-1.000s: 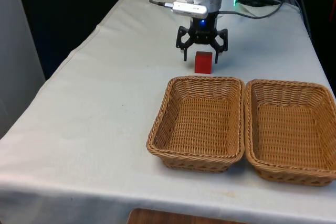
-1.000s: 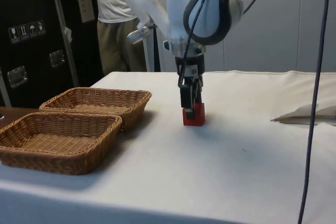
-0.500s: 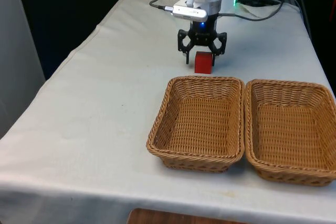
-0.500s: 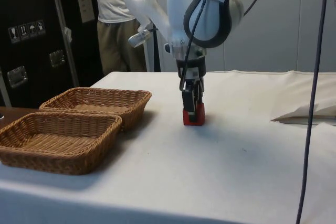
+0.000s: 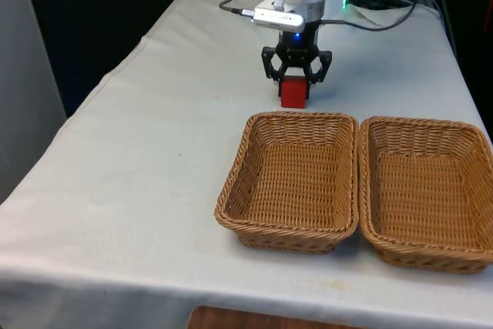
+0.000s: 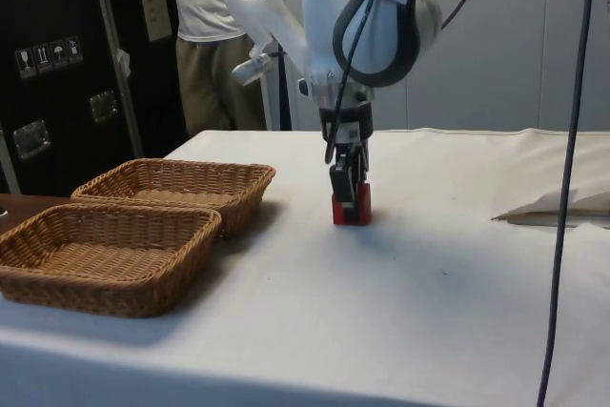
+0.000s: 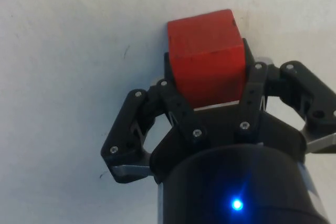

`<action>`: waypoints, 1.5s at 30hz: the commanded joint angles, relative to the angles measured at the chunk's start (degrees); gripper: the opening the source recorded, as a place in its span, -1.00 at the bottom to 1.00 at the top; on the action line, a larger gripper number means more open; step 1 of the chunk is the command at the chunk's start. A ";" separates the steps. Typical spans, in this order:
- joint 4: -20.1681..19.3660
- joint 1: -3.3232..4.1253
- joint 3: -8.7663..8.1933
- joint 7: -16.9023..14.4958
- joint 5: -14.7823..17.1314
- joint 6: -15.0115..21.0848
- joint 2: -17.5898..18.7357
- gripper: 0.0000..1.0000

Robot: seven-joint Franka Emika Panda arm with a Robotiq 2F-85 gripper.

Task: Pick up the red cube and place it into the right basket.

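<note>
The red cube [image 5: 294, 92] rests on the white cloth just behind the left wicker basket [image 5: 300, 116]. My black gripper [image 5: 295, 82] points straight down over the cube, shut on it, with a finger pressed to each side. In the wrist view the red cube [image 7: 206, 56] sits squeezed between the fingers of the gripper [image 7: 207, 74]. From the side, the gripper [image 6: 350, 199] reaches to the red cube [image 6: 351, 213] on the table. The right basket [image 5: 426, 124] stands empty beside the left one; in the side view the right basket [image 6: 114, 213] is the nearer of the two.
The left basket [image 6: 181, 167] is empty too and touches the right one. Cables [image 5: 377, 13] lie at the table's far end. A folded white sheet [image 6: 558, 205] lies at the side view's right. A person [image 6: 210, 35] stands behind the table.
The fingers went from wide open around the cube to shut on its sides. The cube shifted slightly toward the front view's left; the arm moved down a little.
</note>
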 commanded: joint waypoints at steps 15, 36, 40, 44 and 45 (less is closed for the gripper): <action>-0.11 0.40 -0.74 2.29 -2.06 -6.47 -8.14 -0.96; 3.21 0.00 -0.86 0.92 -1.03 -14.67 -14.27 -0.96; 7.45 -0.06 -0.63 -0.06 0.52 -16.56 -11.06 -0.96; 11.00 -0.23 -0.52 -1.03 1.78 -17.82 -8.31 -0.96; 10.49 0.00 -0.80 -0.23 0.69 -17.13 -8.54 -0.96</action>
